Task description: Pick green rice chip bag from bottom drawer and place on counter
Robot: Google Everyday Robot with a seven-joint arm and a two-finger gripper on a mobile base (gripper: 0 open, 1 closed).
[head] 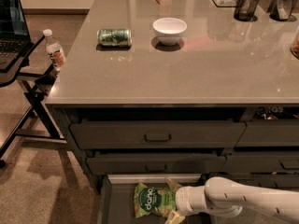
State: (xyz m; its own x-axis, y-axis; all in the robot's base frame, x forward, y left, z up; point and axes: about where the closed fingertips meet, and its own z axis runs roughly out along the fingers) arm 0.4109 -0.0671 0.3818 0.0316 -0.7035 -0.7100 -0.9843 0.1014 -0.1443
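Dim warm light sheens the glossy counter (196,73); the bowl (169,30) casts a soft shadow; the tool (174,201) sits in the murky bottom drawer (119,206).

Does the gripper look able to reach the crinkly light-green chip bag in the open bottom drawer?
Probably yes: the gripper sits inside the dark bottom drawer, at the right edge of the crinkly light-green chip bag, with nothing between them.

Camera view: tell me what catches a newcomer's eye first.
The white arm has its gripper down in the open bottom drawer, right at the green rice chip bag lying there. Above, on the broad counter, a white bowl stands beside a green can lying on its side.
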